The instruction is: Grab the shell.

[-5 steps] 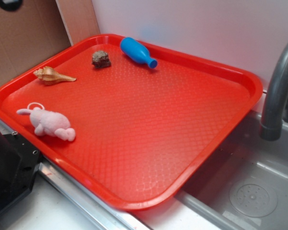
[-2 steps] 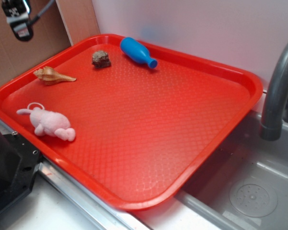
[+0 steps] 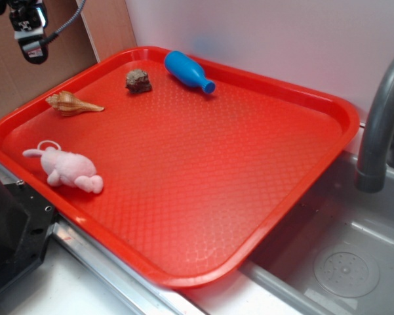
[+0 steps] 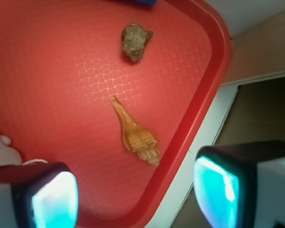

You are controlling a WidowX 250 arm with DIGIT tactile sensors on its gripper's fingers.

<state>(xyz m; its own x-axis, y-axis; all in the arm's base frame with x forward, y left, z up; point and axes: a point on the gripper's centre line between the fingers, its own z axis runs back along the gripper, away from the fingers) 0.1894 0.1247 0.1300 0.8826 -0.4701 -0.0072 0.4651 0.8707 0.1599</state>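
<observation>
Looking down, we are seeing our gripper (image 4: 135,192), newly arrived high at the corner, hanging wide open above the small tan-orange ridged shell (image 4: 135,136), lying untouched near the red plastic tray's (image 4: 206,99) rim.

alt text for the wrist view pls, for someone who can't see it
Seen from above, a tan-orange shell lies on a red tray near its rim, between the open gripper's two teal-padded fingers at the bottom of the picture. A brown-grey lumpy rock sits apart beyond the shell's pointed tip, and a bit of a pink toy shows at the left edge.
</observation>
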